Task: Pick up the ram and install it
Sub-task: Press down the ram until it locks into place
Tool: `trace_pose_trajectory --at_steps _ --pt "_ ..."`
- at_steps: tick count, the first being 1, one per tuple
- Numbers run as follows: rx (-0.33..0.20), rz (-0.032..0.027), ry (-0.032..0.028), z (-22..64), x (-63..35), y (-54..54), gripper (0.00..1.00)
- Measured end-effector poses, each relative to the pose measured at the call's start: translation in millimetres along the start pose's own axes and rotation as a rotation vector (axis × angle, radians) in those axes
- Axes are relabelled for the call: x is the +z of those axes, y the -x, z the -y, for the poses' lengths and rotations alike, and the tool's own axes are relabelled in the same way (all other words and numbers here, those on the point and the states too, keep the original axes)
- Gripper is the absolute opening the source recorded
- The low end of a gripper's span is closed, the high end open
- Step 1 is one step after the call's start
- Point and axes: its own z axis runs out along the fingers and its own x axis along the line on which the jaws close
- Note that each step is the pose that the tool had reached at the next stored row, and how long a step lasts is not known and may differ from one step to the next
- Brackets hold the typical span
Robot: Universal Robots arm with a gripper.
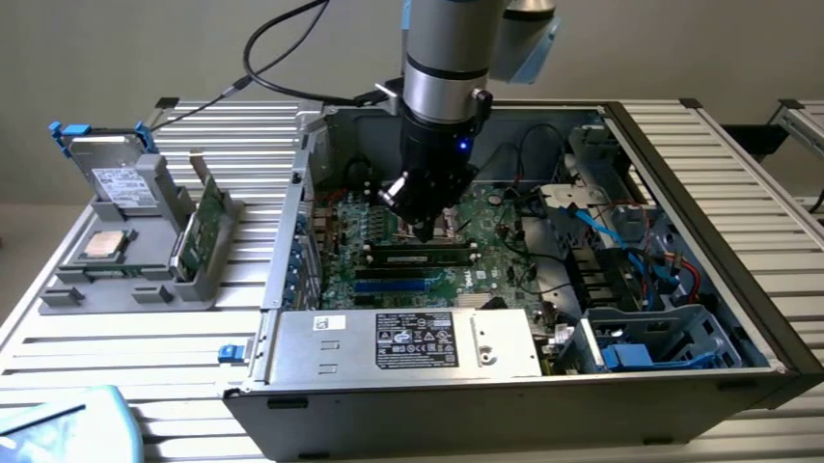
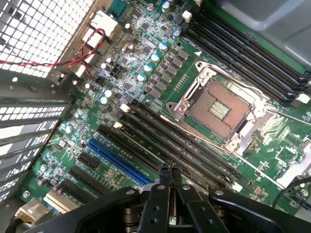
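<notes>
Over mobo [image 1: 425,246]: 1 gripper [image 1: 423,231], fingers pinched together, empty, just above 1 ram [image 1: 419,257] in slot.

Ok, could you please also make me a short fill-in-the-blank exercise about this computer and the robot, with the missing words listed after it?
1. The gripper above the green motherboard is ____.
2. The square processor socket has no chip in it, so it is ____.
3. Among the long black slots, one slot has the colour ____.

Missing words: shut; empty; blue
</notes>
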Motion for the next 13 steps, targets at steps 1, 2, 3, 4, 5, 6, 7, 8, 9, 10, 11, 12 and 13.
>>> trace_pose_trajectory --at_steps 1,2,3,4,5,6,7,8,9,10,11,12,13 --pt "0.014 0.0003 0.0006 0.0 -0.1 0.0 0.11" --pt "0.027 0.0007 0.0012 0.0 -0.1 0.0 0.11" --pt "0.04 0.0011 0.0018 0.0 -0.1 0.0 0.11" --pt "0.053 0.0015 0.0024 0.0 -0.2 0.0 0.11" --pt "0.066 0.0018 0.003 0.0 -0.2 0.0 0.11" --pt "0.079 0.0023 0.0036 0.0 -0.2 0.0 0.11" --pt "0.093 0.0027 0.0041 0.0 -0.3 0.0 0.11" --pt "0.105 0.0032 0.0047 0.0 -0.3 0.0 0.11" --pt "0.117 0.0036 0.0052 0.0 -0.3 0.0 0.11" --pt "0.131 0.0041 0.0059 0.0 -0.3 0.0 0.11" --pt "0.143 0.0045 0.0064 0.0 -0.3 0.0 0.11" --pt "0.157 0.0049 0.007 0.0 -0.3 0.0 0.11" --pt "0.17 0.0054 0.0076 0.0 -0.3 0.0 0.11"
